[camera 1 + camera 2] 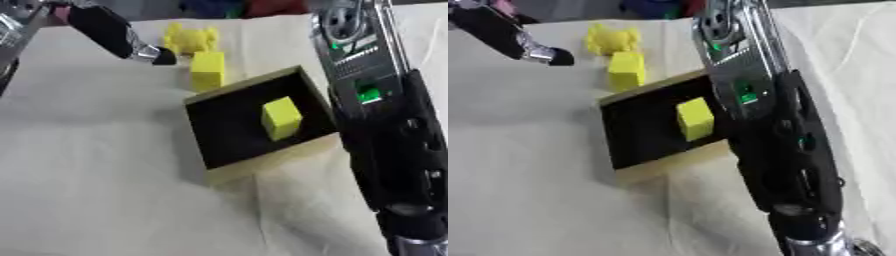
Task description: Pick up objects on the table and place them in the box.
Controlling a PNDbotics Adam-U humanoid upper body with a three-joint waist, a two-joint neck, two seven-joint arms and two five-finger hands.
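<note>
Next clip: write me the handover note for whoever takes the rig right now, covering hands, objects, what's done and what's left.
Left arm reaches in at upper left; its robot hand is empty, but whether it is open cannot be made out.
Right arm fills the right side; its robot hand is out of view.
Box: one yellow block is inside.
Still on the table behind the box: a yellow block and a yellow knobbly toy.
Left to do: put both in the box.

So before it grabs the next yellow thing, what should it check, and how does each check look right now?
1. Box has room: ok, only one yellow block inside.
2. Next block within sight: ok, standing just beyond the box's far edge.
3. Yellow toy reachable: ok, it lies behind that block.
4. Left hand free: ok, it is empty.
5. Right hand ready: cannot tell, only the right arm shows.
</note>
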